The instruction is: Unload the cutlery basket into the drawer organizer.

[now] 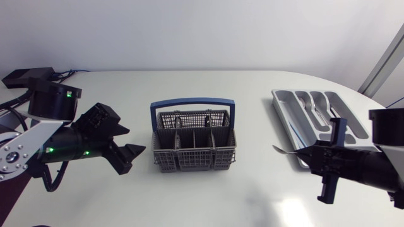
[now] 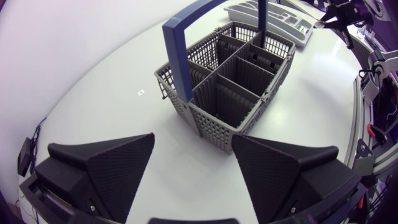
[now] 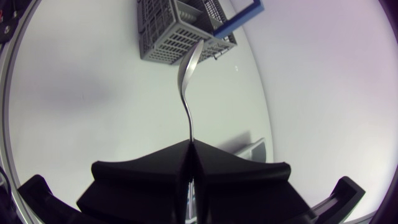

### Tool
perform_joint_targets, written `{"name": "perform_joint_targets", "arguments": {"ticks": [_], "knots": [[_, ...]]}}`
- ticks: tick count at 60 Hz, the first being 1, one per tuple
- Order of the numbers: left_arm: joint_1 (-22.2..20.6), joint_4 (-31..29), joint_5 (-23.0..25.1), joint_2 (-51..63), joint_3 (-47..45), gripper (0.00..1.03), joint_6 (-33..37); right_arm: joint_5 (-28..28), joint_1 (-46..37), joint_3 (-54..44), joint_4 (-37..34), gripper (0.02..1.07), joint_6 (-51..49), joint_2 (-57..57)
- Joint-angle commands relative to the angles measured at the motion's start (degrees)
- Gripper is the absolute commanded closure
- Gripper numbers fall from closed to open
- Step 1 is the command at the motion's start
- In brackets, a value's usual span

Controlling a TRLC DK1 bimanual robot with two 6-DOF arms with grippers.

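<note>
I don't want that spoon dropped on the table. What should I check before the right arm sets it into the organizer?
1. Grip: right gripper shut on the handle of the silver metal spoon, bowl pointing ahead: ok.
2. Position: the spoon's bowl juts past the edge of the grey plastic drawer organizer, toward the grey mesh basket with the blue handle: not ok.
3. Free slot: cutlery lies in the organizer; whether a spoon slot is free: cannot tell.
4. Other arm clear: left gripper open, short of the basket, far from the organizer: ok.
5. Basket emptied: ok.
</note>
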Motion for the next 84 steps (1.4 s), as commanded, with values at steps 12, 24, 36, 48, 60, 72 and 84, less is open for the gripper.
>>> {"name": "perform_joint_targets", "arguments": {"ticks": [12,24,36,48,60,72,84], "knots": [[-0.7,-0.6,-0.8,1.9,1.9,0.16,-1.3,-13.5,-26.3,0.3,4.0,1.02,-21.0,15.2],[-0.7,-0.6,-1.7,2.2,2.1,0.16,-1.4,-17.6,-37.0,5.0,9.6,1.02,-29.0,28.9],[-0.9,-0.5,-1.8,3.0,2.4,0.16,-1.6,-21.4,-45.6,12.5,13.9,1.02,-35.9,41.7],[-1.4,-0.4,-2.0,3.8,3.0,0.16,-2.0,-23.4,-50.7,21.7,14.2,1.02,-41.9,53.3],[-2.7,-0.4,-3.4,4.4,3.9,0.16,-2.6,-22.5,-50.6,21.9,22.5,1.02,-43.5,59.1],[-2.7,-0.7,-3.7,4.3,3.8,0.16,-2.7,-20.6,-49.1,19.0,31.5,1.01,-43.4,62.1],[-2.3,-1.3,-3.8,3.0,3.4,0.16,-2.6,-20.5,-49.2,17.0,30.9,0.67,-42.4,58.6]]}}
